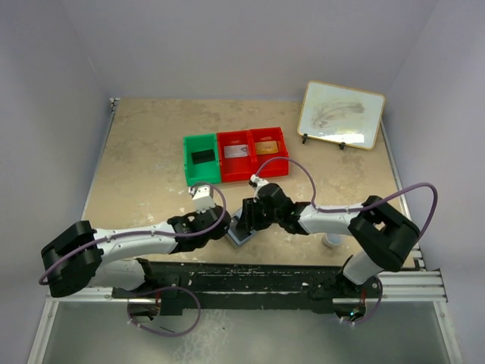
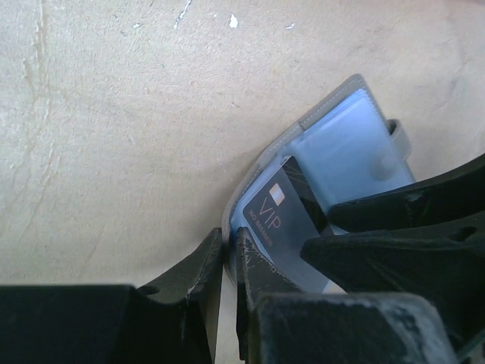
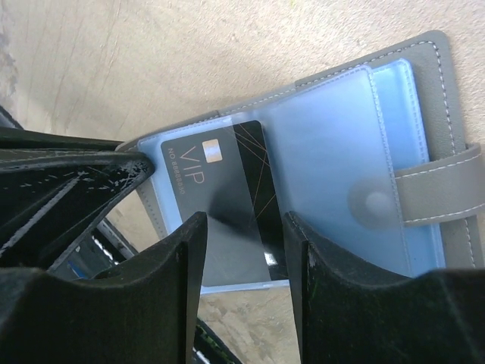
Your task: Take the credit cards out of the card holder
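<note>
The card holder [image 1: 239, 230] is a grey stitched case with blue plastic sleeves and a snap tab, lying open on the table between both grippers. It also shows in the left wrist view [image 2: 345, 144] and in the right wrist view [image 3: 443, 98]. A dark credit card marked VIP [image 3: 216, 182] lies inside a sleeve and also shows in the left wrist view [image 2: 274, 216]. My left gripper [image 2: 229, 241] is shut on the holder's grey cover edge. My right gripper [image 3: 244, 227] is open, with a jaw on each side of the dark card's lower part.
A green bin [image 1: 201, 159] and two red bins [image 1: 236, 155] stand behind the grippers. The right red bin [image 1: 269, 150] holds a gold card. A framed whiteboard [image 1: 341, 114] leans at the back right. A small round puck [image 1: 331, 241] lies by the right arm.
</note>
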